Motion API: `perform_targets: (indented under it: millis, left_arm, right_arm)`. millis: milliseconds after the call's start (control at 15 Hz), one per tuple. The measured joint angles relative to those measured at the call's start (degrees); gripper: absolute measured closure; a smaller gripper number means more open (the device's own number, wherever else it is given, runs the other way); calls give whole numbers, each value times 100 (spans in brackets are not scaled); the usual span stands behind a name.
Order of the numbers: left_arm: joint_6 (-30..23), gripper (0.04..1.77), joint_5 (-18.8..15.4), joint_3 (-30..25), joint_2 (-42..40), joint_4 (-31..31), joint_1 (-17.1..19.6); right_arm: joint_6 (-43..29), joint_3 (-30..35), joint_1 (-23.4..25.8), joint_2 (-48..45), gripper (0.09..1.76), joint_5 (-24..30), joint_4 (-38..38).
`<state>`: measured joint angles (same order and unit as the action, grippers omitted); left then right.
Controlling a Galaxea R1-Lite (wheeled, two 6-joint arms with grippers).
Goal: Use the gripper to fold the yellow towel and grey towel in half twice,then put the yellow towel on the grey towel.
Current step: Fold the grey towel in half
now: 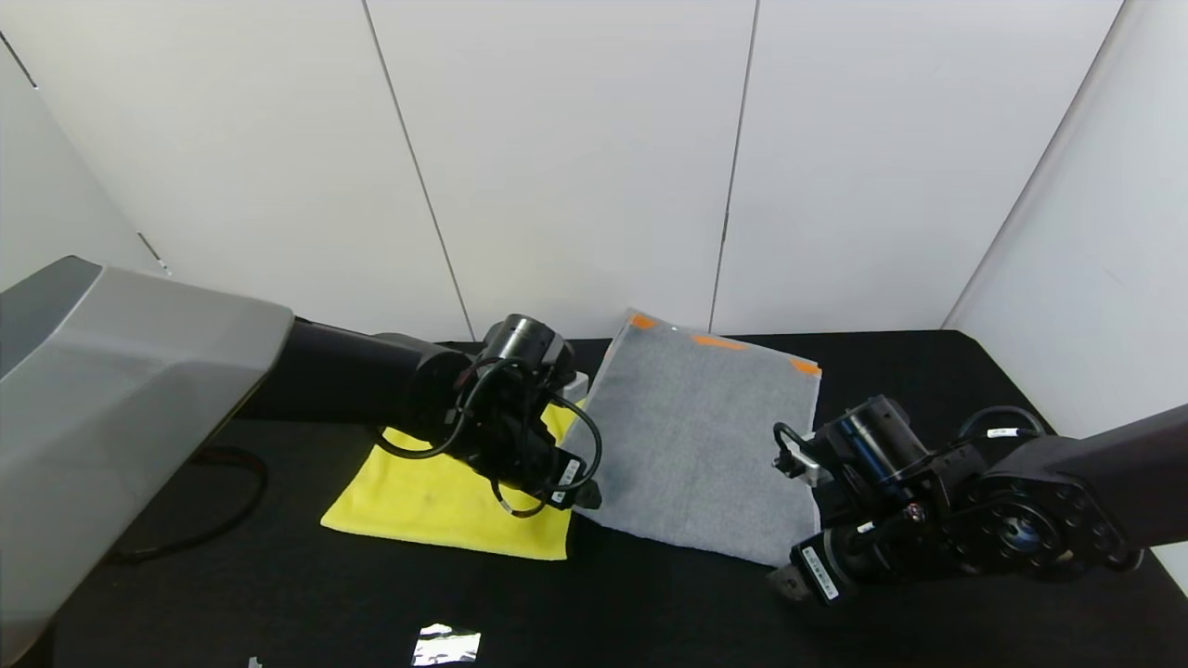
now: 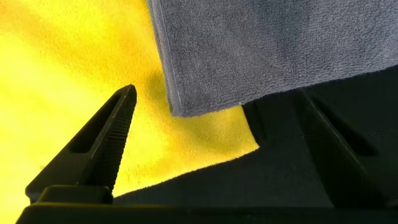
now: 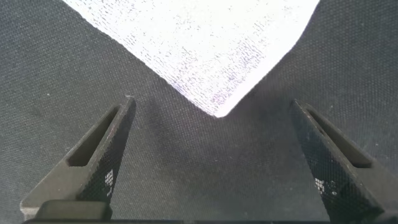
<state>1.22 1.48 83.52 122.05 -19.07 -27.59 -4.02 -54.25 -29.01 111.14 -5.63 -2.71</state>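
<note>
Black table [image 1: 650, 612], white panelled walls [image 1: 575, 158]: two towels lie overlapping at centre frame.

At centre left the left gripper [image 2: 217, 155], fingers wide and empty, hovers over the yellow towel [image 1: 436, 506], partly hidden by the arm; the grey towel [image 1: 696, 445] overlaps its edge. Lower right, the right gripper [image 3: 214, 162] stands open, holding nothing, near the grey towel's near corner. White gripper labels are unreadable.
</note>
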Motion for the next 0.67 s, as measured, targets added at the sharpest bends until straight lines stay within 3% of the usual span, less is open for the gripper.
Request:
perform_targets:
  millis: [200,467,533,600,667]
  left_arm:
    - [-11,60,-20,68,99,0,9]
    - [-16,105,-11,113,201,0,28]
    - [-13,155,-6,116,207,-6,28]
    - [-11,167,-4,116,207,-9,33]
    - [-13,167,-2,113,199,-9,39]
  right_arm:
    - [-7,-7,-11,21,9,-2,0]
    - [-21,-7,2,29,9,0,4]
    - [-21,-7,0,29,9,0,15]
    - [-29,-7,0,29,9,0,26]
    - [-76,-7,-6,29,9,0,28]
